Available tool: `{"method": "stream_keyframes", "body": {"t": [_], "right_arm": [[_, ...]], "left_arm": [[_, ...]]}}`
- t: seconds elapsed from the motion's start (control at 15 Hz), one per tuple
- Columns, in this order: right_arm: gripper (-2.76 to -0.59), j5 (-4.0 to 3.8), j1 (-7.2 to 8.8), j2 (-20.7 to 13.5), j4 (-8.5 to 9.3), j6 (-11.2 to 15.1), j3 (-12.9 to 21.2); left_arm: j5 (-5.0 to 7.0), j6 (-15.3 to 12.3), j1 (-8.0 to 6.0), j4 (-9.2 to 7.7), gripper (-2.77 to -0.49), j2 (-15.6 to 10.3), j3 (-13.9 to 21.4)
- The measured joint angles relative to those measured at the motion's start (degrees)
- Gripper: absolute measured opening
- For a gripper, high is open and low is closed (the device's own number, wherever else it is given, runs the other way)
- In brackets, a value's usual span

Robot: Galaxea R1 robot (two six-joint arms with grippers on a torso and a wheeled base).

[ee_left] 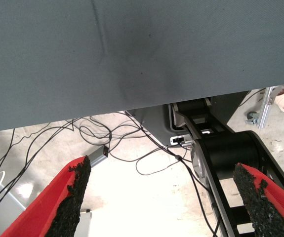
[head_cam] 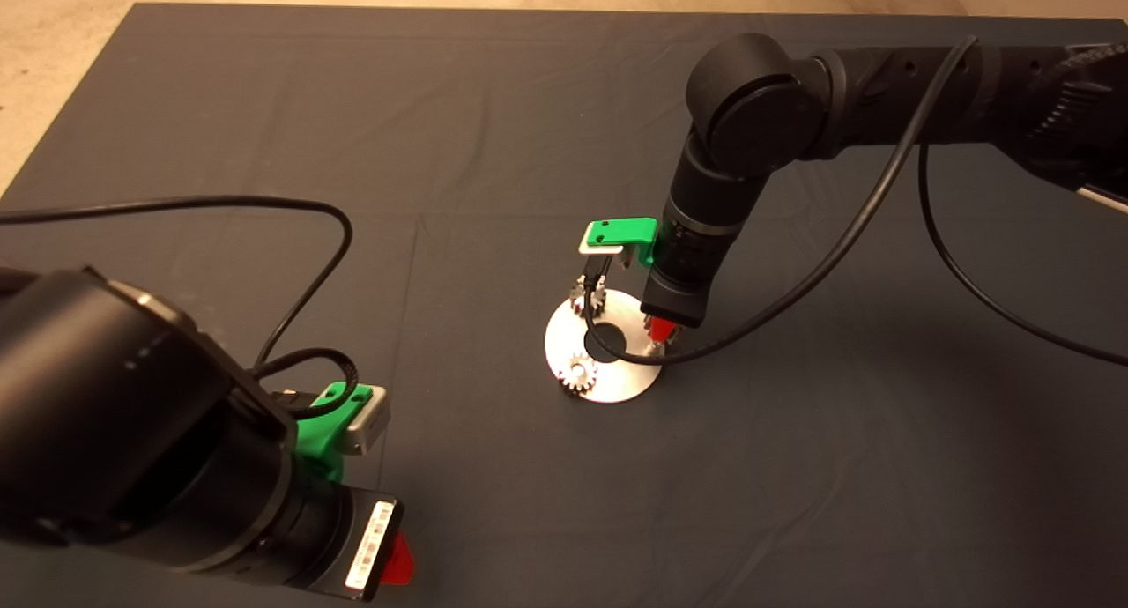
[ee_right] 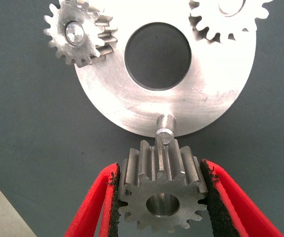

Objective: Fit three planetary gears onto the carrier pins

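Observation:
The shiny silver disc (head_cam: 608, 361) with a large central hole lies mid-mat; it also shows in the right wrist view (ee_right: 201, 94). Two planetary gears sit on carrier pins: one at the disc's front (head_cam: 579, 375), one at its back (head_cam: 590, 295); both show in the right wrist view (ee_right: 77, 34) (ee_right: 228, 17). The third pin (ee_right: 164, 129) stands bare at the disc's right edge. My right gripper (ee_right: 161, 197) is shut on the third gear (ee_right: 160, 195), held just above and beside that bare pin. My left gripper (ee_left: 164, 197) is open and empty, parked at the mat's front left edge.
A black cable (head_cam: 793, 291) hangs from the right arm and loops over the disc. The left arm's cable (head_cam: 220, 204) lies across the mat's left side. The left wrist view looks past the mat edge (ee_left: 132, 106) at floor cables and a robot base.

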Motion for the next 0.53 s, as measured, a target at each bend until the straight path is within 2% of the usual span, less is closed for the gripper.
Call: {"method": "stream_keyframes", "body": {"t": [0.33, 0.53], "right_arm": [[-2.35, 0.05, -0.38, 0.5, -1.25, 0.0, 0.4], [-2.36, 0.00, -1.43, 0.5, -3.16, 0.0, 0.5]], "left_arm": [[0.00, -0.1, 0.00, -0.12, -1.22, 0.0, 0.0], [-0.02, -0.2, 0.00, -0.15, -1.22, 0.0, 0.0]]}}
